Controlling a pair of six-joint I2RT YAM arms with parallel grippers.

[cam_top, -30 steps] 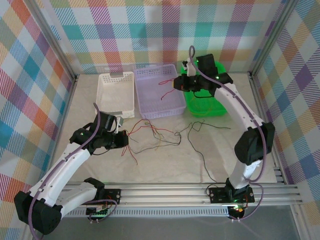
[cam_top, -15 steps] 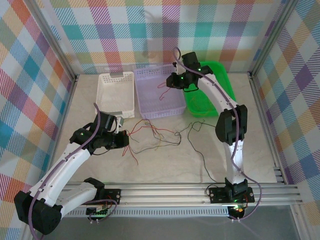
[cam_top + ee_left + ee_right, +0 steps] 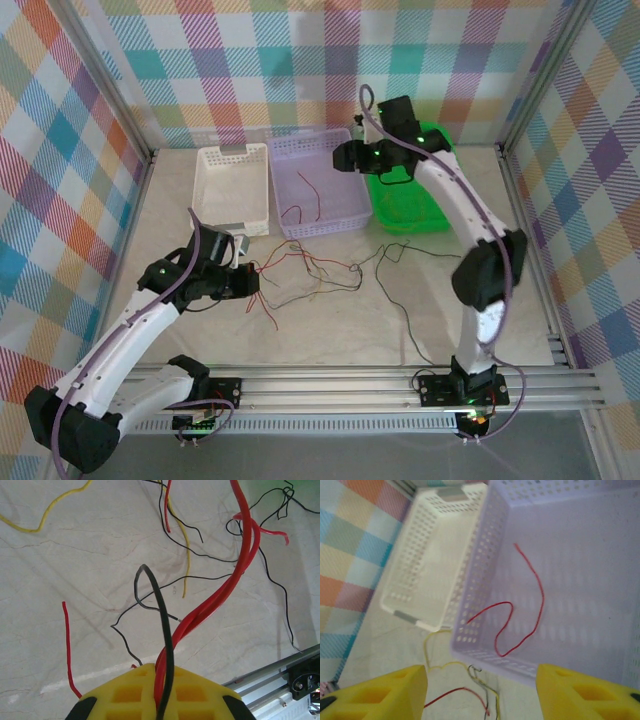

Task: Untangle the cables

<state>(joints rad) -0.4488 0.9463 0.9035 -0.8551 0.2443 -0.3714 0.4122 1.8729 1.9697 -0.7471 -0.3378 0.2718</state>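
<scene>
Left gripper clamps a bunch of cables; right gripper hangs with jaws wide.
Top view: the tangle lies on the table at frame centre, its left end at the left gripper, while a red cable rests in the purple basket. Left wrist view: yellow fingers at the bottom edge pinch red strands and a black strand. Right wrist view: the fingers stand far apart in the lower corners, the red cable curls on the basket floor, and a white basket sits upper left.
</scene>
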